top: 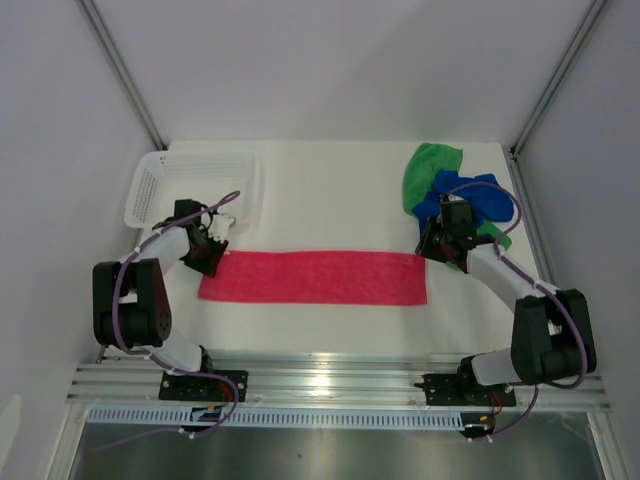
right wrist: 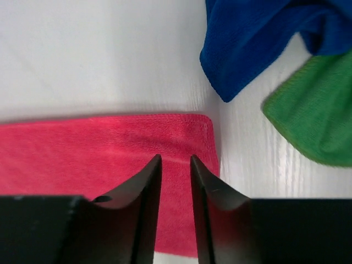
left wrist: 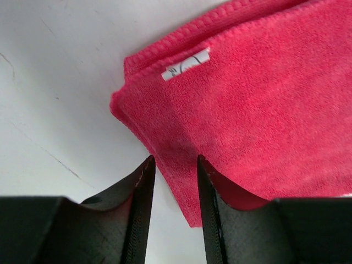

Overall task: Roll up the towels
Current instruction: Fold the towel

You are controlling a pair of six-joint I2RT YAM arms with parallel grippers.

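We see the pink-red towel (top: 312, 277) folded into a long flat strip across the frame's middle (a white tag (left wrist: 186, 64) marks its left end); the blue towel (top: 470, 195) lies crumpled over the green towel (top: 430, 165), upper right.

two black-and-white arms (top: 140, 310), purple cables (top: 116, 300), black tapered tool fingers (left wrist: 140, 220)

The pink-red towel (top: 312, 277) is showing one plain colour, with a little white tag (left wrist: 186, 64). The blue towel (top: 478, 196) and green towel (top: 428, 166) are looking plain too. The white basket (top: 150, 190) is showing tiny holes on the white table (top: 330, 195).
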